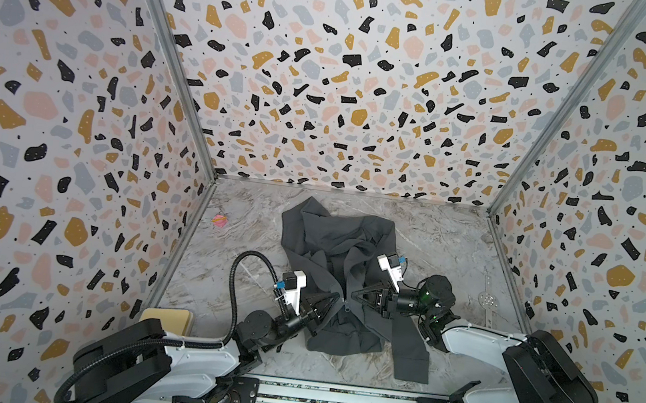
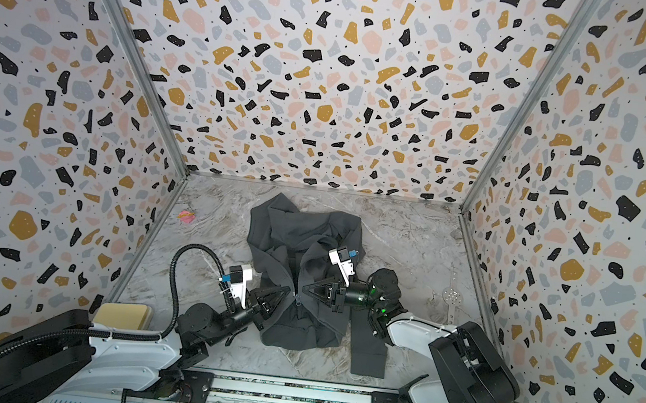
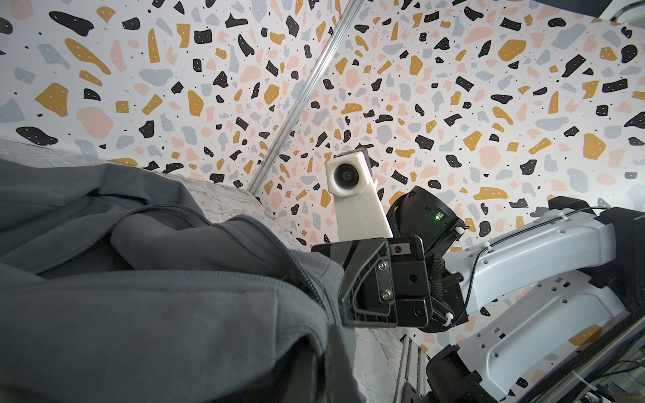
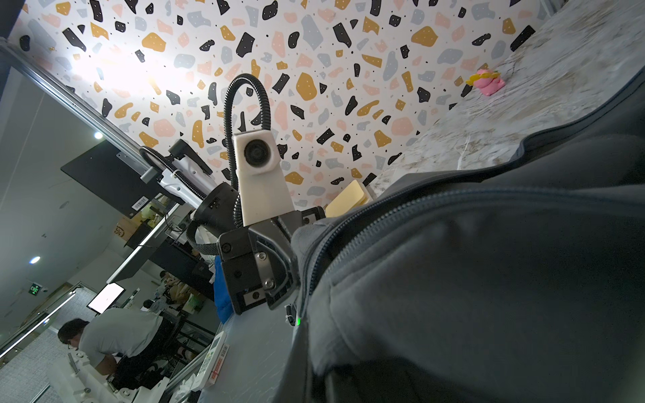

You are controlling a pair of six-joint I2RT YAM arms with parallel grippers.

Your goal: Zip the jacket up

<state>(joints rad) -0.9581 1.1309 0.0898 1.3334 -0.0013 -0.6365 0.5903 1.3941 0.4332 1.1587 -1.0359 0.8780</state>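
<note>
The dark grey jacket [image 1: 328, 249] lies crumpled in the middle of the marble table in both top views, one sleeve [image 1: 411, 355] trailing toward the front edge. Its zipper slider [image 2: 296, 300] sits low on the front opening, and the teeth [image 4: 324, 251] run apart above it. My left gripper [image 1: 336, 297] comes in from the left, shut on the jacket's left front edge beside the zipper. My right gripper [image 1: 354, 294] faces it from the right, shut on the opposite edge. Each wrist view shows the other gripper pinching fabric: the right gripper [image 3: 343, 289] and the left gripper [image 4: 291, 268]. Cloth hides each camera's own jaws.
A small pink object [image 1: 219, 220] lies at the back left of the table. A beige pad [image 1: 166, 317] rests by the left wall near the front. A clear perforated tool [image 1: 486, 301] lies at the right. Patterned walls close three sides; a rail [image 1: 331, 396] runs along the front.
</note>
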